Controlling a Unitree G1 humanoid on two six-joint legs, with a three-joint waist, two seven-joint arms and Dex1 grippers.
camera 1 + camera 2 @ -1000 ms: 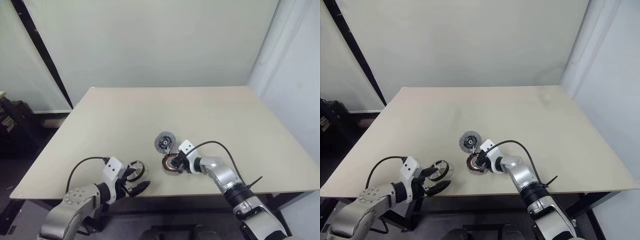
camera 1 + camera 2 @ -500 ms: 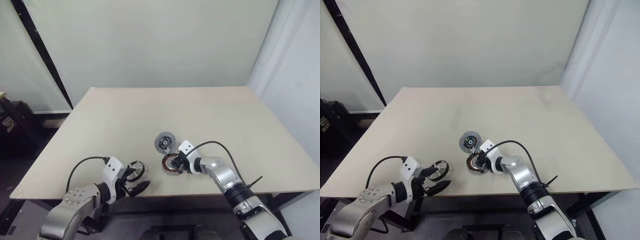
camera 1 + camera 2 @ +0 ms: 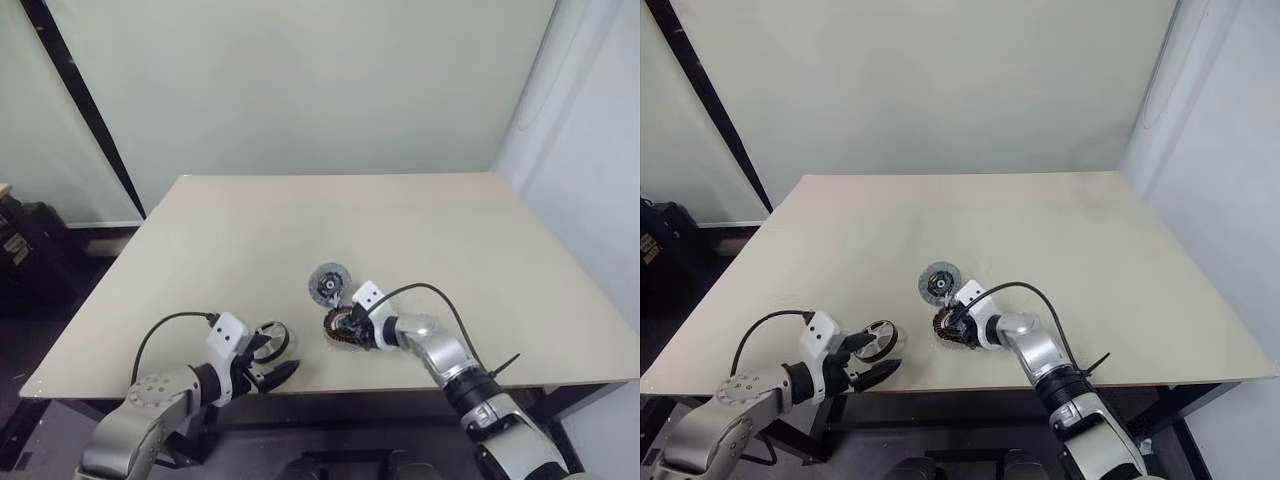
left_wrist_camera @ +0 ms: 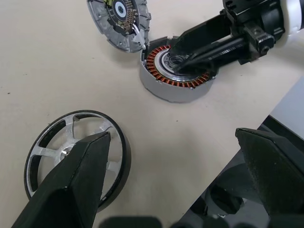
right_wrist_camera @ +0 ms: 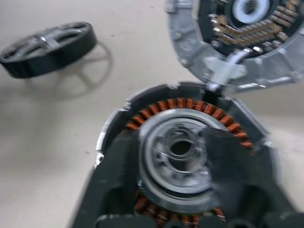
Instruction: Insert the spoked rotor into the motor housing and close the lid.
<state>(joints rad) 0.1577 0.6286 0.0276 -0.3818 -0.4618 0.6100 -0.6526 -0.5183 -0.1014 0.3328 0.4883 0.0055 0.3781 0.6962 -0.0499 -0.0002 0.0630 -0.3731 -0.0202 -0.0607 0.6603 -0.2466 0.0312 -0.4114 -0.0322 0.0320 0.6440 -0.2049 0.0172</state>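
The motor housing (image 3: 341, 328) is a grey cup with a copper winding ring, lying on the table near the front. Its lid (image 3: 327, 284) stands open behind it, joined at the rim, inner face showing (image 5: 237, 42). My right gripper (image 3: 347, 326) is open, its black fingers (image 5: 116, 185) spread either side of the silvery hub (image 5: 178, 145) just over the housing (image 4: 175, 71). The spoked rotor (image 3: 271, 340) lies flat to the left of the housing. Just in front of the rotor (image 4: 71, 156) my left gripper (image 3: 274, 362) hangs open and holds nothing, one finger (image 4: 71, 190) partly over it.
The beige table (image 3: 400, 230) stretches bare behind and to both sides. Its front edge (image 3: 330, 393) runs close below the rotor and the housing. A black pole (image 3: 85, 100) leans at the back left beyond the table.
My right gripper's fingers have spread apart over the housing's hub. The left arm, the rotor and the lid have not moved.
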